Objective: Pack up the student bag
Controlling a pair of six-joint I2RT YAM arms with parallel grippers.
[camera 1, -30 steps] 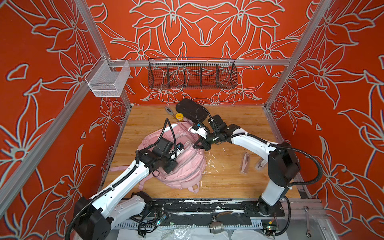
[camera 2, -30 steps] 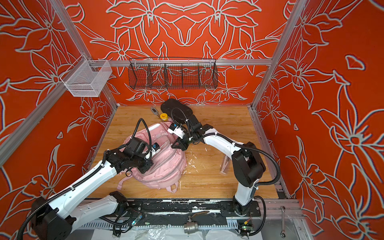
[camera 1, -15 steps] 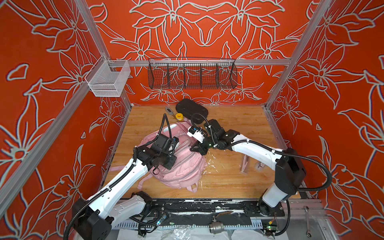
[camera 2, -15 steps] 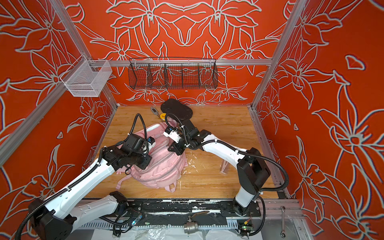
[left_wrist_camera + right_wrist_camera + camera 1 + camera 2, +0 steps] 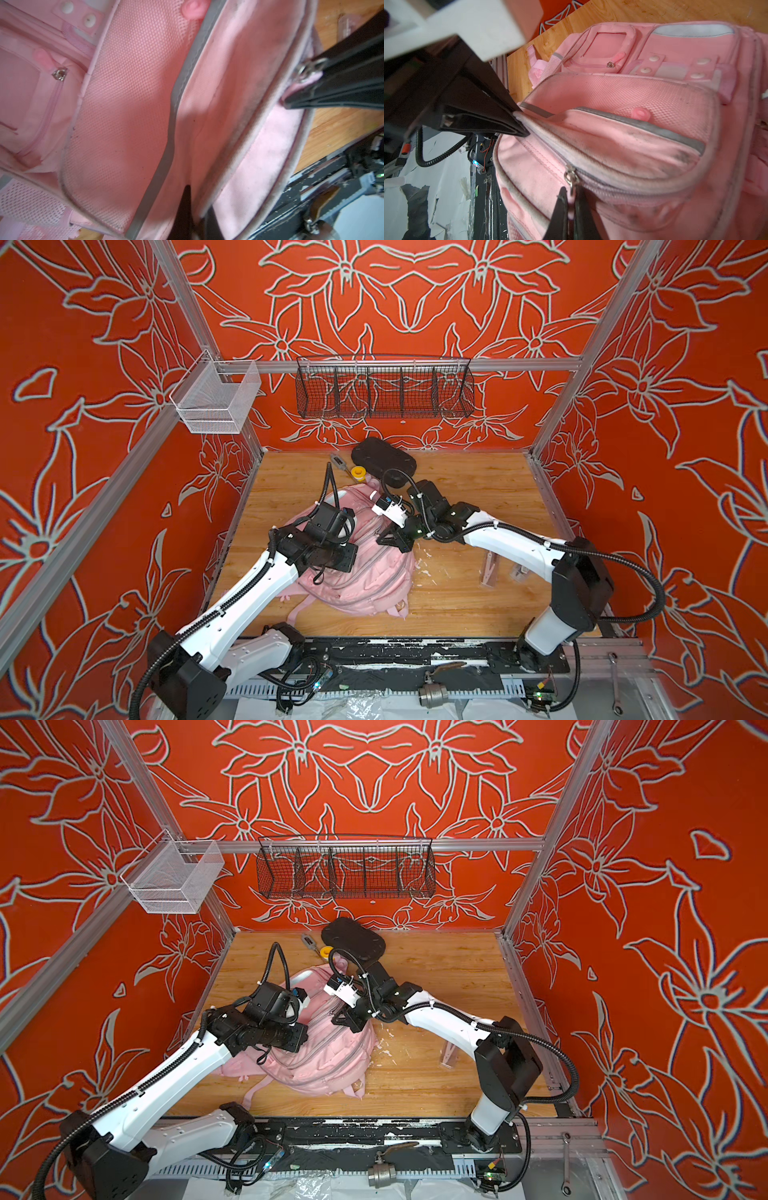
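Item tally
One student bag (image 5: 374,572), one black case (image 5: 382,458), one yellow item (image 5: 358,472), one grey item (image 5: 336,460), two clear pieces (image 5: 489,570), one white basket (image 5: 216,400), one black basket (image 5: 384,387).

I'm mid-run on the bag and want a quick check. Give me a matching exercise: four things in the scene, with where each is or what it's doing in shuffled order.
Things:
1. left gripper
2. right gripper
3. black case
4. white mesh basket

Place or state:
A. lies on the table, at its far edge
B. shut on a zip pull of the student bag
C. hangs above the table's far left corner
D. shut on the student bag's fabric, at a pocket opening

Pairs: 1-D, 2-B, 3-A, 4-C
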